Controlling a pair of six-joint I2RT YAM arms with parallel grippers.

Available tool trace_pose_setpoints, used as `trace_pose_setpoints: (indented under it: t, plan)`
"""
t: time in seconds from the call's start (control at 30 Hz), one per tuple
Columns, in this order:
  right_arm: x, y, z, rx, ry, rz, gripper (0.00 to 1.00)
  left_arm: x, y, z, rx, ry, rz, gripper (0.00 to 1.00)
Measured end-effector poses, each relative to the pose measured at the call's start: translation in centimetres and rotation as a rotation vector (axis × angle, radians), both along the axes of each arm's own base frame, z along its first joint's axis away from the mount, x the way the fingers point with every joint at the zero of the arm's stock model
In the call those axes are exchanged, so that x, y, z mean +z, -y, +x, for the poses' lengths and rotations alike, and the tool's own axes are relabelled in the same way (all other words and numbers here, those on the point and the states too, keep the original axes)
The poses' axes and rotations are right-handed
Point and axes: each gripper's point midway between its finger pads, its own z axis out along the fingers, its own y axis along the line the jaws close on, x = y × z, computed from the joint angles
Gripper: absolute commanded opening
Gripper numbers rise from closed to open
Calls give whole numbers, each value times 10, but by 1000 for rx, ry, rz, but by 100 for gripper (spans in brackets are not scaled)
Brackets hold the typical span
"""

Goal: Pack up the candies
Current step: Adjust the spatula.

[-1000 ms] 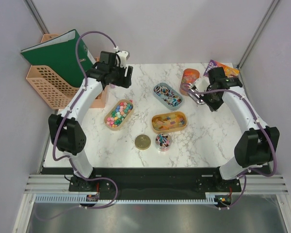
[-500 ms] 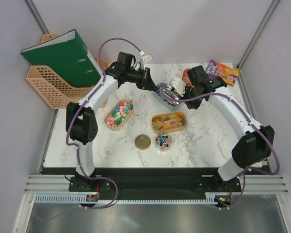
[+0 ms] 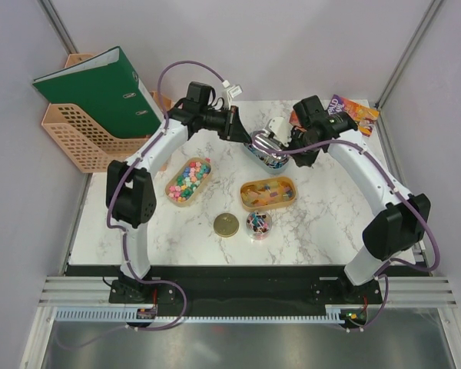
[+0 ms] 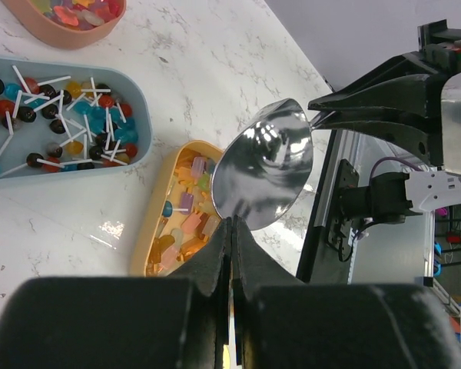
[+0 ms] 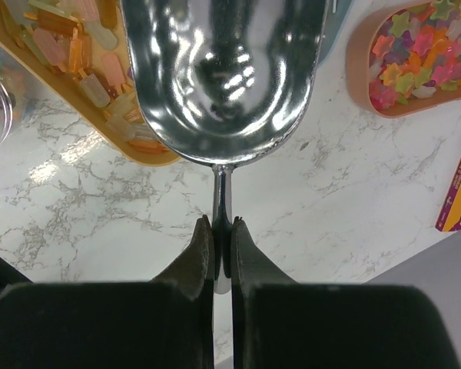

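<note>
The silver scoop [image 5: 223,77] is empty, and my right gripper [image 5: 221,223] is shut on its thin handle. It hangs over the blue tray [image 3: 250,154] of lollipop candies [image 4: 61,115], at the table's back centre. My left gripper [image 4: 232,223] is shut, its tips right at the rim of the scoop's bowl [image 4: 265,173]. I cannot tell whether the left gripper pinches that rim. Small mixed-colour candies [image 3: 188,181] fill a tan oval tray at the left. An amber tray [image 3: 269,194] holds popsicle-shaped candies [image 5: 77,54]. Star candies [image 5: 415,54] lie in a pink tray.
A round gold lid [image 3: 226,224] and an open jar [image 3: 258,224] with candies stand near the front centre. A green binder [image 3: 92,84] leans on a peach basket [image 3: 73,134] at the back left. A colourful book [image 3: 353,109] lies at the back right.
My left arm swung from the back left to the table's centre and its gripper shut at the scoop's rim. My right arm carried the scoop leftward over the blue tray.
</note>
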Motion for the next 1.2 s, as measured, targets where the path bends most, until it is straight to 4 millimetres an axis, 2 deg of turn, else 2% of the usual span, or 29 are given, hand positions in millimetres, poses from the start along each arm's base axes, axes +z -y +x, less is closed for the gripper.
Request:
trace_pose_setpoints:
  t: [0.27,0.53,0.63,0.67,0.7,0.77,0.8,0.9,0.97,1.07,1.2]
  plan:
    - [13,-2,-4,6,17,26,0,-15,2,2,-1,-27,13,2]
    - [54,-13,-10,37,124,131,0,-36,12,-2,-17,-68,38,2]
    - [61,-16,-10,35,147,157,0,-39,14,-2,-18,-71,44,4]
    - [63,-17,-8,29,155,161,0,-40,15,-1,-14,-69,48,7]
    - [63,-17,-6,20,161,163,0,-40,15,0,-10,-66,51,18]
    - [60,-12,1,-16,177,158,0,-39,14,4,9,-55,63,33]
    - [58,-7,6,-44,187,156,0,-37,14,7,17,-45,66,50]
    - [53,18,23,-151,208,141,0,-30,11,20,57,4,83,71]
    - [50,40,37,-238,222,134,0,-27,8,30,89,53,104,77]
    - [45,70,53,-353,237,121,0,-29,3,41,126,106,142,78]
    - [37,88,65,-435,239,120,0,-33,5,68,160,196,189,74]
